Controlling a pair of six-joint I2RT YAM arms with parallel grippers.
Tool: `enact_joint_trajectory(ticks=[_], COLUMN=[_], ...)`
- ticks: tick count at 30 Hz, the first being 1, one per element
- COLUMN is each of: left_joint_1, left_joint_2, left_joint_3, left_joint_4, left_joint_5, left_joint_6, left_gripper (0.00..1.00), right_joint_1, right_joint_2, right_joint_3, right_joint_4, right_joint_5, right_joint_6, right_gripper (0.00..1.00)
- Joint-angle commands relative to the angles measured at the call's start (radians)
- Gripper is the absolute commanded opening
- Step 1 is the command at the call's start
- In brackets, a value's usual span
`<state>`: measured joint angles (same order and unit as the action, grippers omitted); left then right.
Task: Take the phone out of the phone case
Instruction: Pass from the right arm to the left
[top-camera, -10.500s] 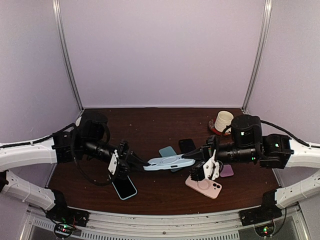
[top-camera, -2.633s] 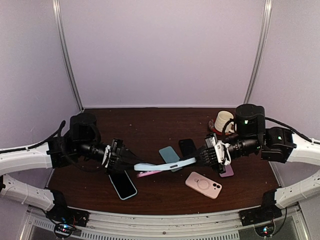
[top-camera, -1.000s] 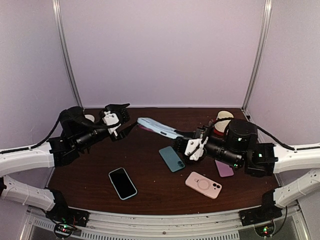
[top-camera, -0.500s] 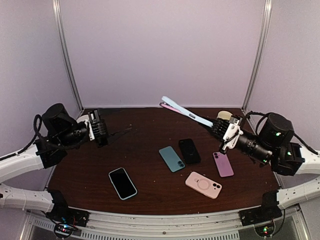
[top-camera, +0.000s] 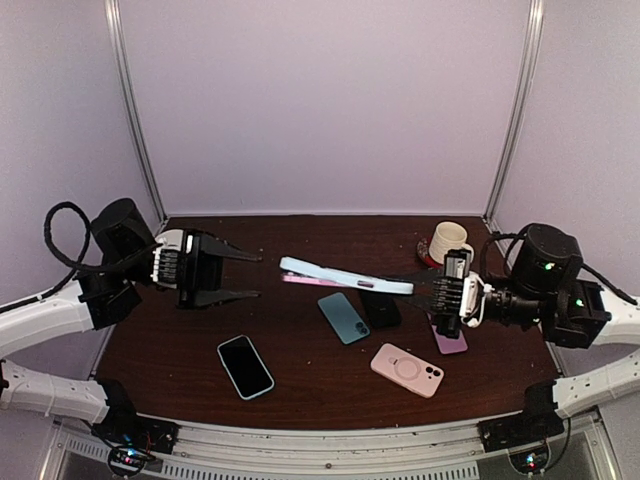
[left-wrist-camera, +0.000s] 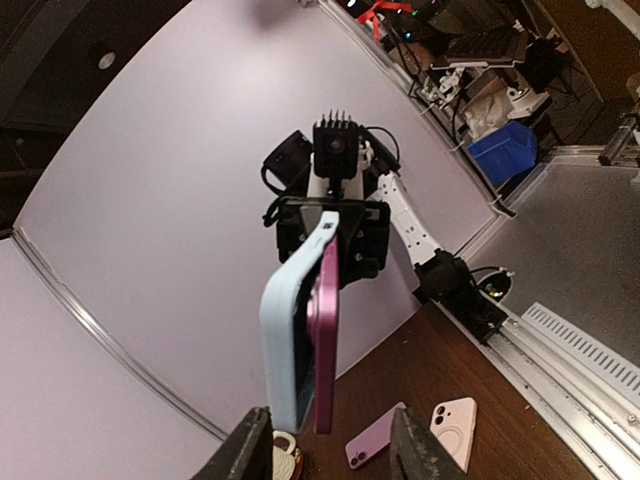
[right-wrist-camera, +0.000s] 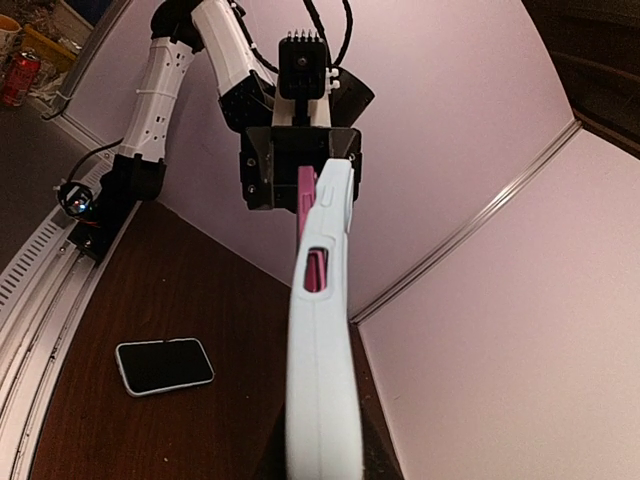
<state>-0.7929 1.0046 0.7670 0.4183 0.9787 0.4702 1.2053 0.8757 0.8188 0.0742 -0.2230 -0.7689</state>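
My right gripper (top-camera: 428, 287) is shut on one end of a light blue phone case (top-camera: 345, 276) and holds it level above the table, its free end pointing left. A pink phone (top-camera: 305, 281) sticks partly out of the case at that free end. My left gripper (top-camera: 243, 276) is open and empty, its fingers spread and facing the free end with a gap between. In the left wrist view the case (left-wrist-camera: 290, 330) and phone (left-wrist-camera: 325, 340) hang edge-on in front of my open left gripper (left-wrist-camera: 330, 425). In the right wrist view the case (right-wrist-camera: 320, 340) hides my right fingers, and the phone (right-wrist-camera: 307, 215) shows at its far end.
On the table lie a black-screened phone (top-camera: 246, 366), a teal phone (top-camera: 343, 317), a black phone (top-camera: 382, 308), a purple phone (top-camera: 450, 340) and a pink case (top-camera: 407, 370). A mug (top-camera: 447, 241) on a red coaster stands at the back right.
My right gripper has raised the case and holds it level over the table's middle. My left gripper has turned toward it, with its fingers spread.
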Motion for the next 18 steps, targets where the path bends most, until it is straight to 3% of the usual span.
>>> enact_joint_trajectory(ticks=[1,8,18], left_joint_1=[-0.021,-0.025,-0.059], left_joint_2=[0.001,-0.009,0.013], left_joint_3=[0.037,0.049,0.056], left_joint_4=[0.014,-0.058,-0.060], left_joint_5=[0.089,0.094,0.076], left_joint_6=[-0.025,0.032,0.021], left_gripper=[0.39,0.29,0.30], right_joint_1=[0.010,0.023,0.037], right_joint_2=[0.004,0.024,0.070], right_joint_3=[0.066,0.088,0.116], right_joint_4=[0.086,0.097,0.109], right_joint_5=[-0.050,-0.034,-0.042], right_joint_6=[0.023,0.016,0.010], right_gripper=[0.00,0.00,0.00])
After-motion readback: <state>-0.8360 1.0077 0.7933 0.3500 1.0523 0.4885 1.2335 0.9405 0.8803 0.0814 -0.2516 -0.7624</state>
